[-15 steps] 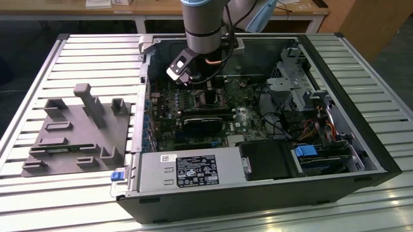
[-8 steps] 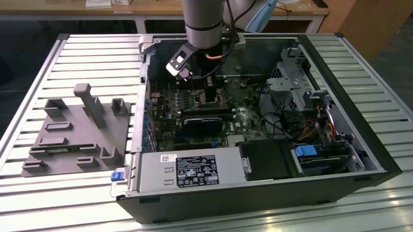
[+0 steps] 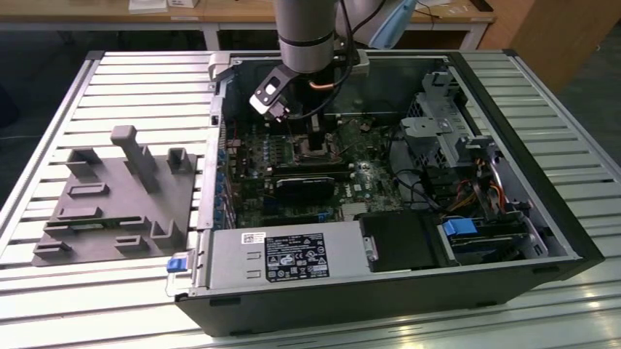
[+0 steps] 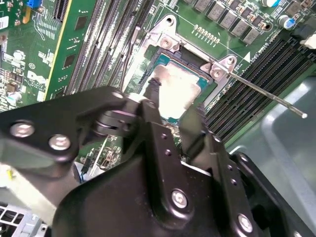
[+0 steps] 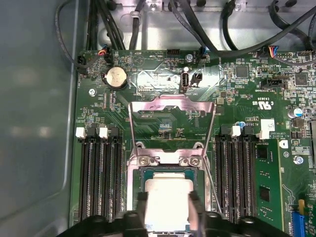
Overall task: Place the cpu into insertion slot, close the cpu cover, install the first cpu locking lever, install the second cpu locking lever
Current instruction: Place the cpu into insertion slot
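While its dull silver top shows between two black fingers (image 5: 141, 210), the cpu (image 5: 168, 197) lies at the insertion slot (image 5: 170, 171), inside the dark frame; whether it is fully seated cannot be told. The gripper (image 5: 168, 213) is still closing onto the chip, one finger beside each of two opposite edges.

Just beyond the slot, the cpu cover (image 5: 170, 104) is swung up and open on its hinge, and the green board shows through its square window. A locking lever (image 4: 266, 94) is unlatched and sticks out as a thin rod from one corner of the socket, over the neighbouring memory slots (image 5: 101, 182). Banks of these long black slots flank the socket on both sides. A coin battery (image 5: 114, 77) sits past the open cover, and black cables (image 5: 182, 19) loop along the far edge of the board.

In the exterior view the arm (image 3: 308, 36) reaches down into the open computer case (image 3: 572, 240), beside drive cages and a power supply (image 3: 281, 258). The case lies on a slatted table (image 3: 126, 94), and a grey fixture (image 3: 116, 196) stands to the exterior view's left.
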